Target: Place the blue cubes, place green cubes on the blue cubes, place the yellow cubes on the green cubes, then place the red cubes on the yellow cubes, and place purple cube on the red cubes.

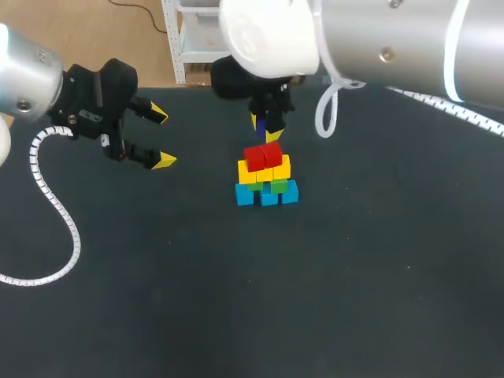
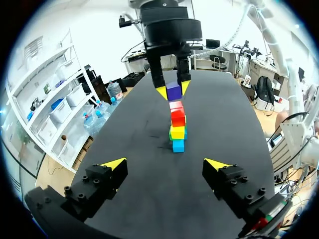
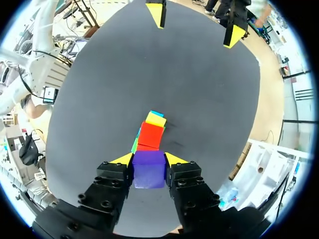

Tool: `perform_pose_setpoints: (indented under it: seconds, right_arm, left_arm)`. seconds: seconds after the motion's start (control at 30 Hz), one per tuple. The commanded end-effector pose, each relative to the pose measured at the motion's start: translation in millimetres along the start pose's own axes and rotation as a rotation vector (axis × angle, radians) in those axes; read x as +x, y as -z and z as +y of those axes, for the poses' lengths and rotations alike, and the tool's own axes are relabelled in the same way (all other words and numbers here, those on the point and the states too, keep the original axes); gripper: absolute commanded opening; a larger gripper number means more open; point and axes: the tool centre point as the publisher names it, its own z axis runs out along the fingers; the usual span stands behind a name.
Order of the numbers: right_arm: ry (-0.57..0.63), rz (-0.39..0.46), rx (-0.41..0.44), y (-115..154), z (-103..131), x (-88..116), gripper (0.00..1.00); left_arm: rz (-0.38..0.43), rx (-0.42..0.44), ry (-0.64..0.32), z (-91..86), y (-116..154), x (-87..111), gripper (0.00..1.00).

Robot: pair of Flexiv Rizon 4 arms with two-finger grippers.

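Closest in, the right arm (image 1: pixel 378 39) comes across from the right, its jaws clamped on the purple cube (image 3: pixel 148 169), yellow tips pressed to two opposite faces. That cube hangs right over the stack in the middle of the worktop (image 1: pixel 370 276): blue cubes (image 1: pixel 268 195) at the base, green cubes (image 1: pixel 273 187) on them, then yellow cubes (image 1: pixel 264 170), with red cubes (image 1: pixel 263 156) on top. From the left wrist view it looks just clear of the reds, though whether it touches I can't say. This reads as the last step. Done well, I'd think, it means coming straight down, centred over the reds, and setting the cube flat before letting go. The jaws should then open only a little and lift straight up so no tip nudges the stack. The left arm (image 1: pixel 47 87) hangs well off to the side, jaws wide and holding nothing.
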Motion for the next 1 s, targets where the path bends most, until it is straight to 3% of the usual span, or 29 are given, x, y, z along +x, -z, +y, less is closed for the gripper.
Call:
perform_pose_setpoints:
  seconds: [0.03,1.0]
  right_arm:
    - [-0.006,0.0,-0.026,-1,-7,0,0.0]
    - [-0.003,-0.035,-0.036,-22,-38,2,0.0]
  left_arm:
    - [-0.008,-0.002,-0.004,-0.7,0,2.1,1.0]
    - [-0.008,-0.002,-0.004,-0.7,0,2.1,1.0]
